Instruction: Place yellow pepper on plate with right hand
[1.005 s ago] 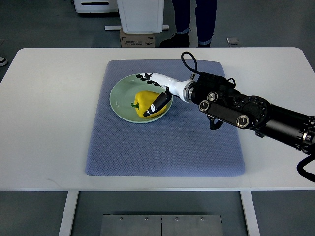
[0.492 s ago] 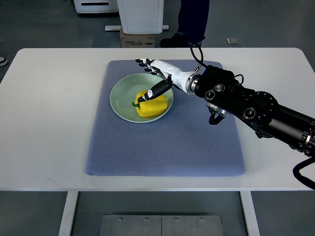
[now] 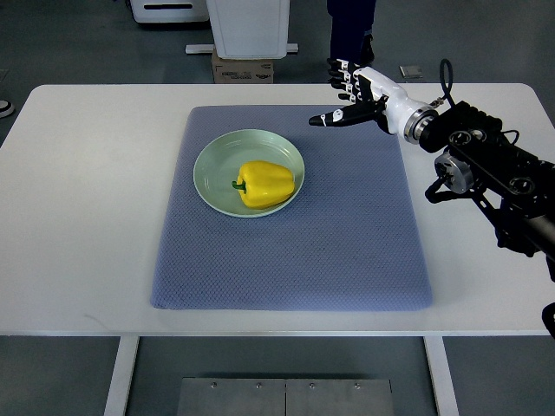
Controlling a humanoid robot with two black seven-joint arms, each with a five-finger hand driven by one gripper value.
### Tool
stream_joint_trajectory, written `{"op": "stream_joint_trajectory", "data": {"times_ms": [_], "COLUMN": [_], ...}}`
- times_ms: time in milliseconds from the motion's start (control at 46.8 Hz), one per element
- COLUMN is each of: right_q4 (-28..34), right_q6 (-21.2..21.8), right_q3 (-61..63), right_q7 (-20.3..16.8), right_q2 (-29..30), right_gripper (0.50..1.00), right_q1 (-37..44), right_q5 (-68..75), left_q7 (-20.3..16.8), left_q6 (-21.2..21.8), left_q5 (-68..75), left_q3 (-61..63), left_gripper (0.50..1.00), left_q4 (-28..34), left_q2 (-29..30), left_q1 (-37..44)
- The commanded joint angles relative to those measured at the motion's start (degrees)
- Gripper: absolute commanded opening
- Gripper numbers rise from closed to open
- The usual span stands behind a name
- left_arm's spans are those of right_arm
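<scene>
Yellow pepper (image 3: 264,183) is lying inside the pale green plate (image 3: 212,160), glossy and blocky, green stem pointing left. Plate is sitting round and shallow on a blue-grey woven mat (image 3: 295,251) covering the white table (image 3: 87,191). Right hand (image 3: 357,95) is hovering at upper right, fingers spread loosely, gripping nothing, well apart from the plate.

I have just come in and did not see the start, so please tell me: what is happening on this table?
A yellow pepper lies on a green plate, which sits on a blue mat. The right robot hand holds nothing; its fingers are open, and it is over the far edge of the mat, apart from the plate. The placing looks done. The left arm is not in view. A person's legs show behind the table.
</scene>
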Motion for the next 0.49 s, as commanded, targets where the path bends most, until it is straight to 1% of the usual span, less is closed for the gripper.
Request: {"op": "stream_joint_trajectory", "data": {"times_ms": [0, 128, 257, 364, 471], "right_q4": [0.0, 0.1, 0.8, 1.6, 1.7], "right_q6": [1.6, 4.3, 7.0, 7.6, 7.6], "right_q3": [5.1, 13.3, 20.6, 25.3, 27.2], "right_q7": [-0.2, -0.4, -2.2, -2.6, -2.4], "right_q2": [-0.2, -0.3, 0.0, 0.1, 0.1], "right_gripper": [0.998, 0.998, 1.000, 1.000, 1.000], "right_q1": [-2.1, -6.0, -9.7, -12.3, -13.6], "right_q5": [0.1, 0.1, 0.3, 1.1, 3.4], "left_q7": [0.0, 0.0, 0.0, 0.0, 0.0], "left_q6": [0.0, 0.0, 0.0, 0.0, 0.0], "left_q5": [0.0, 0.1, 0.0, 0.1, 0.0], "left_q3": [0.0, 0.0, 0.0, 0.0, 0.0], "left_gripper": [1.000, 1.000, 1.000, 1.000, 1.000], "left_q4": [0.0, 0.0, 0.0, 0.0, 0.0], "left_q2": [0.0, 0.0, 0.0, 0.0, 0.0], "left_q1": [0.0, 0.0, 0.0, 0.0, 0.0]}}
